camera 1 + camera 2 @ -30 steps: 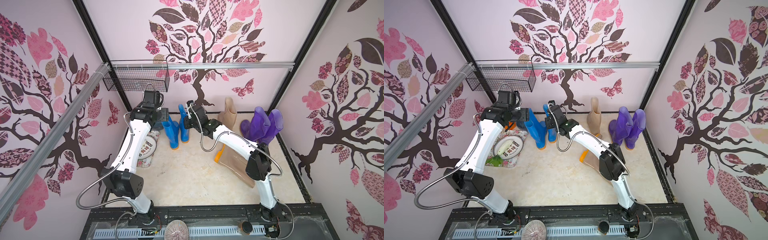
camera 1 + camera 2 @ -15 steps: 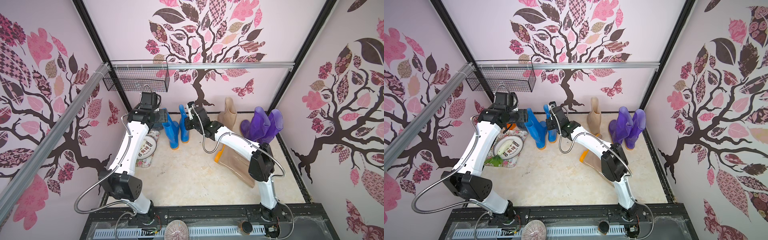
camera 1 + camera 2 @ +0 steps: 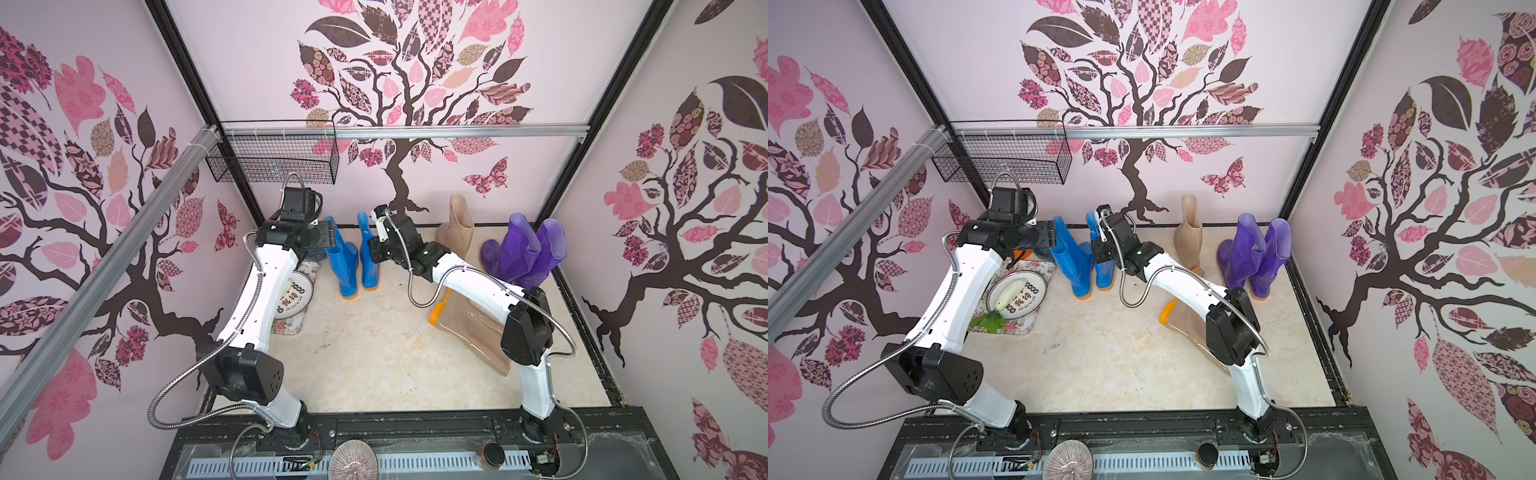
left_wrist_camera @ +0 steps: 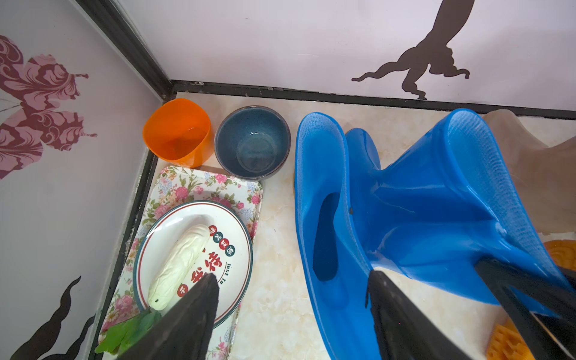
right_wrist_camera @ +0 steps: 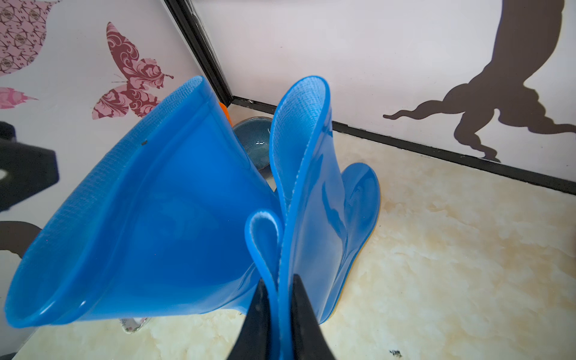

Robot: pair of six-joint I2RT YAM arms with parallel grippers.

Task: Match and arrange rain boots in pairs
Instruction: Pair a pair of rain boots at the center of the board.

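Right now the left blue boot point(image 3: 343, 266), a glossy bright blue rubber rain boot with an orange sole, stands upright at the far left-centre of the pale marbled tabletop point(image 3: 374, 365), just beside its twin, the right blue boot point(image 3: 368, 262). The right end effector point(image 5: 278, 280) is clenched on the right blue boot's top rim, its thin black fingers pinching the rubber flat. The left end effector point(image 4: 291, 276) is released and spread wide, grasping nothing. The left blue boot's rim lies between its fingers, and contact cannot be told. Further right, a translucent beige rubber boot point(image 3: 457, 226) stands against the far wall, and a second beige boot point(image 3: 471, 336) lies on its side under the right arm. Two glossy purple rubber boots point(image 3: 521, 245) stand together at the far right. In the far left corner sit an orange plastic cup point(image 4: 177, 134) and a blue-grey ceramic bowl point(image 4: 252, 143).
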